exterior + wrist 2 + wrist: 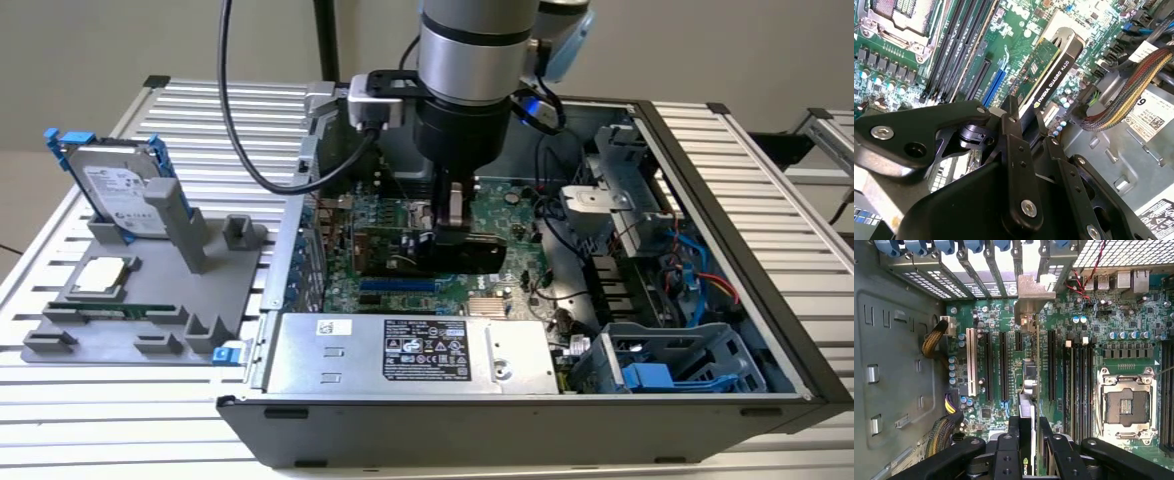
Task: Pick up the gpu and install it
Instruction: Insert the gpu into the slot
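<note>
We see gripper (451,235) jaws clenched on gpu (1054,65) — card edge-down over motherboard (1004,370), long axis along slots.

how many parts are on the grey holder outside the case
3: a hard drive standing upright at the grey holder's far end, a cpu flat in the middle, a ram stick flat nearer the front. None seems hidden.
</note>
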Motion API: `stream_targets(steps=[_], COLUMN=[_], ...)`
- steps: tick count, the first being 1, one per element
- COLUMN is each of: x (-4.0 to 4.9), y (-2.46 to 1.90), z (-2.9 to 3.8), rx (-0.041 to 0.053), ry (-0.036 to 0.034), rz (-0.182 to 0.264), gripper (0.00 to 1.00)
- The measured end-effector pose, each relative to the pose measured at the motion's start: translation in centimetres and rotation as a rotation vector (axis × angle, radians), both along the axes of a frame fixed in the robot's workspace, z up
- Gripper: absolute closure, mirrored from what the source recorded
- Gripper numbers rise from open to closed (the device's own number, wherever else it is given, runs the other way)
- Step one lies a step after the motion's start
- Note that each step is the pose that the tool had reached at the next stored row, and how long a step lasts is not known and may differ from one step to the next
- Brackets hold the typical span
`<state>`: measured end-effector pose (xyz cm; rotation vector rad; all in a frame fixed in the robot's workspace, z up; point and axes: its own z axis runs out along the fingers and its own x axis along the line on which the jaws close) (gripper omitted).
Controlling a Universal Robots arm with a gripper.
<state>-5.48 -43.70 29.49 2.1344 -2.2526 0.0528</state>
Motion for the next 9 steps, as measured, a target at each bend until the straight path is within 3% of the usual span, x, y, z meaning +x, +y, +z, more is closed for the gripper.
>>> stream_targets(steps=[9], x=[-0.19], y=[0.00], z=[-0.11], rx=[-0.0002], ry=[0.0002], rz=[0.000], gripper=[1.00])
